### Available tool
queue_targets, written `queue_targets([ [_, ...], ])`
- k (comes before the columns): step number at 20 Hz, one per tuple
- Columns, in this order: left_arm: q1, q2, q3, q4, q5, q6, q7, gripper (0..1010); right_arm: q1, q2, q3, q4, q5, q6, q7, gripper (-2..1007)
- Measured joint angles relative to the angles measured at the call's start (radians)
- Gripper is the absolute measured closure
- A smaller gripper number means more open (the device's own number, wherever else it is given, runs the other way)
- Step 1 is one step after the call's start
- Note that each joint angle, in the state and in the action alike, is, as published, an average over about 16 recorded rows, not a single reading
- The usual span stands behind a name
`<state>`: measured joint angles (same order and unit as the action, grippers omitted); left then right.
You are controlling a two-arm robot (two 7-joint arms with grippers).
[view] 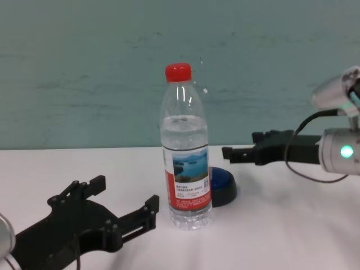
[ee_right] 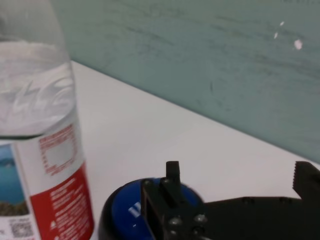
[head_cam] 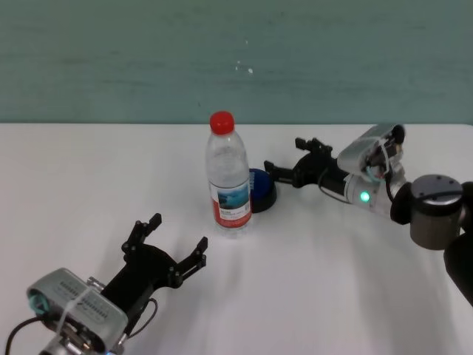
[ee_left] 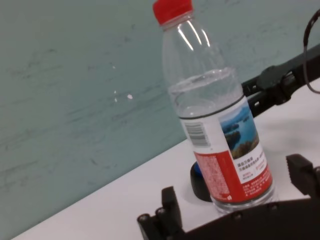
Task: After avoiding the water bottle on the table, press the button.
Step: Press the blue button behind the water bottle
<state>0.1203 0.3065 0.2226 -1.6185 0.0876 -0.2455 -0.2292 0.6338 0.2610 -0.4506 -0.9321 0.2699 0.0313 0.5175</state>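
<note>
A tall clear plastic water bottle [head_cam: 228,177] with a red screw cap stands upright near the middle of the plain white tabletop [head_cam: 89,177]. Just behind it, on its right side, sits the low round button [head_cam: 259,189] with a blue dome on a black base, partly hidden by the bottle. The right gripper [head_cam: 289,158] hovers just beside the button, fingers spread. The left gripper [head_cam: 168,238] rests near the bottle's front left, fingers spread wide, holding nothing.

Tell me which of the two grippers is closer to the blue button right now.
The right gripper: it hangs open just beside the button, behind the water bottle. The left gripper sits open on the bottle's near side.
</note>
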Motion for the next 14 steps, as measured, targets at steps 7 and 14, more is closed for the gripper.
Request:
queue_targets([
  [7, 0.000, 0.000, 0.000, 0.000, 0.000, 0.000, 0.000, 10, 0.026, -0.029, -0.008, 0.067, -0.021, -0.014, 0.009, 2],
  [14, 0.000, 0.000, 0.000, 0.000, 0.000, 0.000, 0.000, 10, 0.052, -0.059, -0.011, 0.141, -0.039, -0.037, 0.017, 2],
])
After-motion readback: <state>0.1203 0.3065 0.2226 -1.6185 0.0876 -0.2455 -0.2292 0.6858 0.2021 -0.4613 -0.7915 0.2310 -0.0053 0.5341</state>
